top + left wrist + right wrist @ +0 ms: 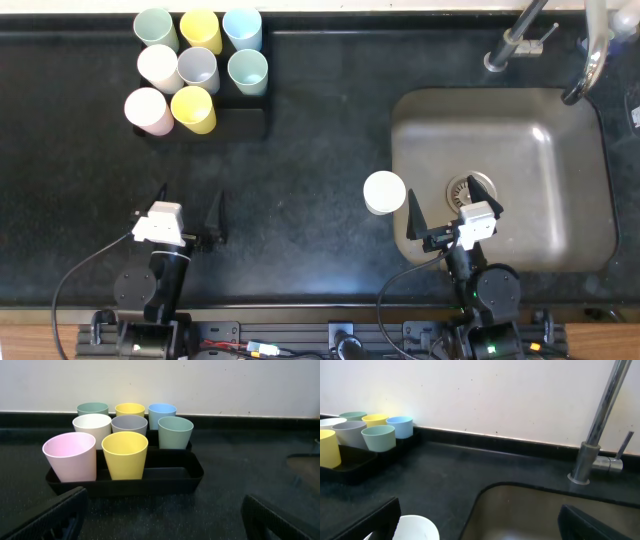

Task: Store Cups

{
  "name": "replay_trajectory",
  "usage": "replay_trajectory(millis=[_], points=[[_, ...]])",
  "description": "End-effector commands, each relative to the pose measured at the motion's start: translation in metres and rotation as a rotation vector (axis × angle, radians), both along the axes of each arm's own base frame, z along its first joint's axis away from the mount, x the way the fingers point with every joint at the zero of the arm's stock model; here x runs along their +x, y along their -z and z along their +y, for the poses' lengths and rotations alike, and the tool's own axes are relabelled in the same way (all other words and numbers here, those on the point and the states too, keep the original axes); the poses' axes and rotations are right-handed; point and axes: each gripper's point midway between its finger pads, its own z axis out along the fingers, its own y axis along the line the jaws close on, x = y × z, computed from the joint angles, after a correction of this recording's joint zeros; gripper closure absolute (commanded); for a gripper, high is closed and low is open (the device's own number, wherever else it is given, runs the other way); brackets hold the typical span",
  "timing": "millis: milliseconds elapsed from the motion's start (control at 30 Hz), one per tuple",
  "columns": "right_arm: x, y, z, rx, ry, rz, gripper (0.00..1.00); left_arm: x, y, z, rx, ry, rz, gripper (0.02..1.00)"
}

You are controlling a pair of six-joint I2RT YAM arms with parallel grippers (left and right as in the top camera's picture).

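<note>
One white cup (384,192) just left of the gaping, empty right pincer (447,201)

One black tray (243,118), at ten o'clock on the worktop (320,130). Eight inside it: two yellow cups (200,28) (193,108), two green cups (155,28) (247,70), one blue cup (242,28), one grey cup (198,68), one white cup (160,66), one pink cup (147,110). One more, a loose white cup (384,192), just off centre toward three o'clock. Nine in total. One sink (540,130) at three o'clock; one tap (520,30) at two o'clock. Two grippers: left gripper (190,208) at seven o'clock, right gripper (445,197) at five o'clock.
</note>
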Motion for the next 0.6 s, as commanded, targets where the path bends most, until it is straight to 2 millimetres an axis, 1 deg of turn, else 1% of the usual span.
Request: replay_trajectory(millis=[33, 600], points=[[0.0001, 0.0025, 0.0001, 0.001, -0.002, -0.004, 0.005, -0.0010, -0.0011, -0.0031, 0.016, 0.018, -0.010, 0.018], [0.0006, 0.0027, -0.0018, 0.000, 0.010, -0.003, 0.005, -0.0010, -0.0011, -0.0031, 0.016, 0.018, -0.010, 0.018]])
